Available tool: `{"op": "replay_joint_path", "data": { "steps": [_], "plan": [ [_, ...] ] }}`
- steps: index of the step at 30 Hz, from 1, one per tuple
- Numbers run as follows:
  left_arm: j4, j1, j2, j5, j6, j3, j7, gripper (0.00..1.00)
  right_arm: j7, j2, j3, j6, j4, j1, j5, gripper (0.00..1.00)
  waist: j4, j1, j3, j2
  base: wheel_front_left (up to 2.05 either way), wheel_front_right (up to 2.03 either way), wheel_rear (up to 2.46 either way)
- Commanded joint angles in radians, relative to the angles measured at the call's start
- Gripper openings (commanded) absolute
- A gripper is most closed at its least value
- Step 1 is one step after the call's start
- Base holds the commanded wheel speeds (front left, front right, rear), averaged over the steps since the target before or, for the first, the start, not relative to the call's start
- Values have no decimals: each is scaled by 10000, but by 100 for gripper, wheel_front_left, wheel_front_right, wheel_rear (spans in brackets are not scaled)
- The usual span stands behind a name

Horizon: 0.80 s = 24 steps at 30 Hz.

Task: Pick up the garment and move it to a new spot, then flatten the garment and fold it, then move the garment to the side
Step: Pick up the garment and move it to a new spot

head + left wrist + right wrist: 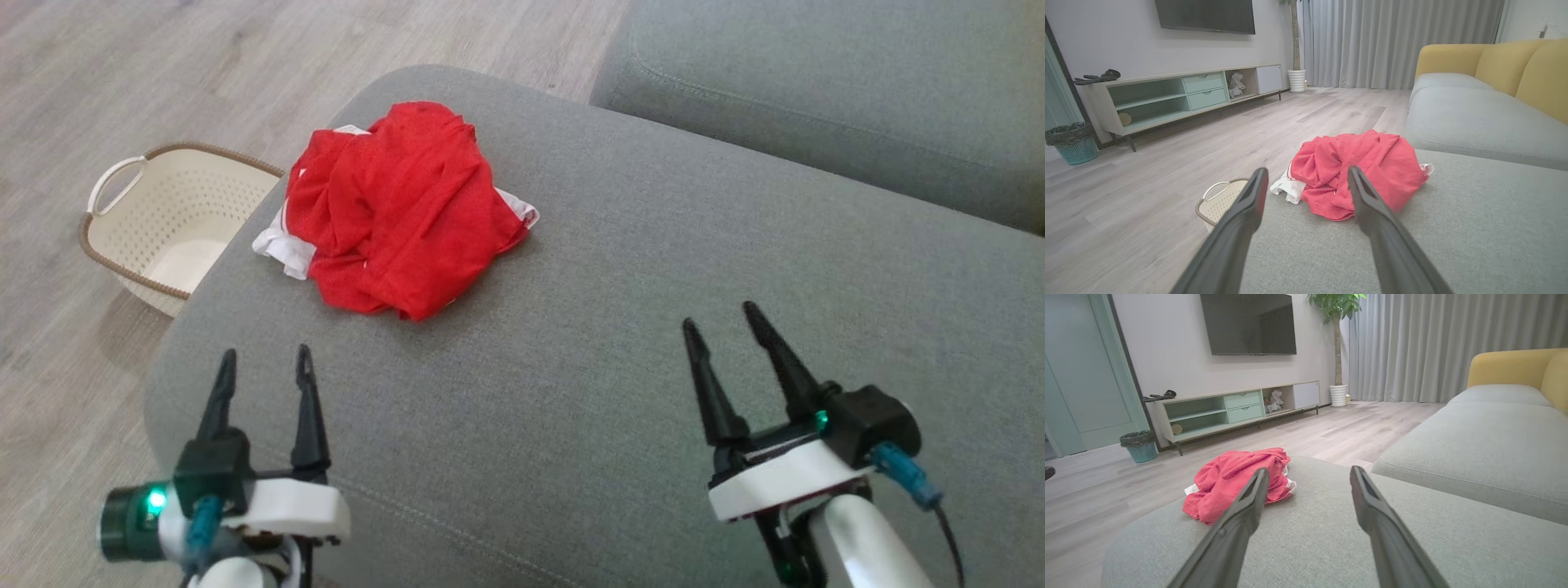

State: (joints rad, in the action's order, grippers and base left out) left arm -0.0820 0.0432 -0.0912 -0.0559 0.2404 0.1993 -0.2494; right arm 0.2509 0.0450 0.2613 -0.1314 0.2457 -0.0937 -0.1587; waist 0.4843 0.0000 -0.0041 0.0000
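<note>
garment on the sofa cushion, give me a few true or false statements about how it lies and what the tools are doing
1. The red garment lies on the grey cushion. True.
2. The left tool is shut on the garment. False: it is open, short of the garment and holding nothing.
3. A pale basket stands on the floor beside the cushion. True.
4. The garment is folded flat. False: it is a bunched heap, with white fabric showing at its edges.
5. The right tool is open with nothing between its fingers. True.
</note>
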Motion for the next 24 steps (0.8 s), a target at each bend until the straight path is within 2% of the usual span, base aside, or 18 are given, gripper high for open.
{"op": "replay_joint_path", "data": {
  "steps": [1,7,13,18,24],
  "plan": [
    [271,-545,-142,30,-98,-500,-124,100,109,53,-31,7,-410,-229,5,100,-35,0,62,0,0,0,0],
    [201,-1047,-419,-51,-292,-854,-124,100,109,53,-557,7,-678,-111,244,100,-367,0,480,0,0,0,0],
    [-334,-2109,-899,-213,-735,-1251,-124,100,94,53,-1416,7,-1097,-354,704,100,-1008,0,1439,0,0,0,0],
    [-1506,-3483,-1333,-444,-1249,-1400,-29,100,-177,53,-2433,7,-1925,-590,1134,100,-1420,0,2382,0,0,0,0],
    [-3473,-5511,-1841,-901,-2001,-1486,1188,100,-668,53,-3182,7,-3074,-759,1647,100,-1762,0,3347,0,0,0,0]
  ]
}}
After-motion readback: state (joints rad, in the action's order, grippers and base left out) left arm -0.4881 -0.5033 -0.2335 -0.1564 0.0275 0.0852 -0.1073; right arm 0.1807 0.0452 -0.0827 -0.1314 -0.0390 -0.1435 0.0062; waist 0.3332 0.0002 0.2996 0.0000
